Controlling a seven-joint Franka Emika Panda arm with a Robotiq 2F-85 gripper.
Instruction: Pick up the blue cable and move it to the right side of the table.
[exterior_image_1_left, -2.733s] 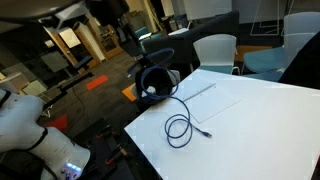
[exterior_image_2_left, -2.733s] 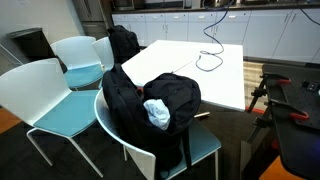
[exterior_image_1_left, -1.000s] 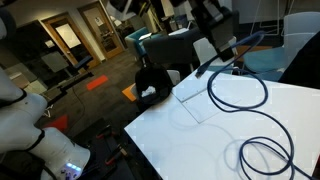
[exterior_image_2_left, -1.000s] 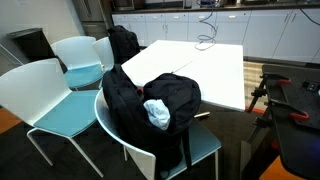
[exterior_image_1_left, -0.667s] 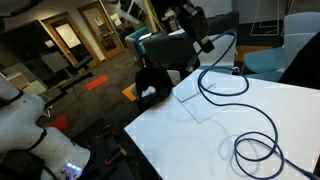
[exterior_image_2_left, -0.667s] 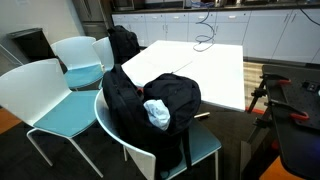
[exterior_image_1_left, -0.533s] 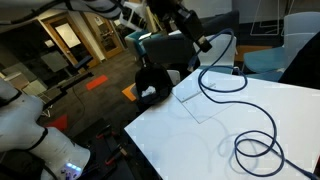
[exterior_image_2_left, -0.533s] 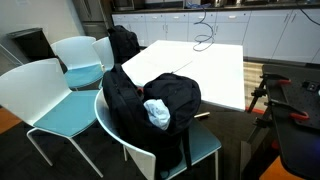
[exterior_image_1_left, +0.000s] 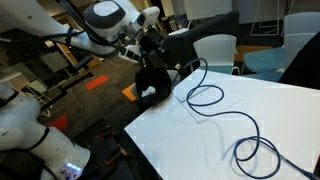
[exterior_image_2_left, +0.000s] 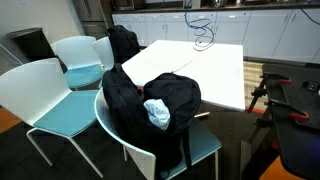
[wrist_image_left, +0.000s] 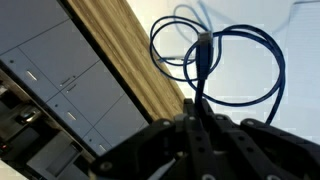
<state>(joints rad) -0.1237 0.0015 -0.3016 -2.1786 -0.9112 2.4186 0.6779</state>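
One grip: gripper (wrist_image_left: 192, 118) clamped shut on the blue cable (wrist_image_left: 202, 60), near its plug end
Cable lie: slack hangs from the gripper in the air, loops dangling clear of the tabletop
Arm (exterior_image_1_left: 105, 22) pose: high, out past the table's edge, gripper angled down toward the table

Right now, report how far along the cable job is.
Done: the gripper is shut on the blue cable, so the pickup has happened. In hand: the gripped end is raised off the table, and the cable's trailing coil hangs clear of the tabletop. Left: carry the whole cable to the right side and release it.
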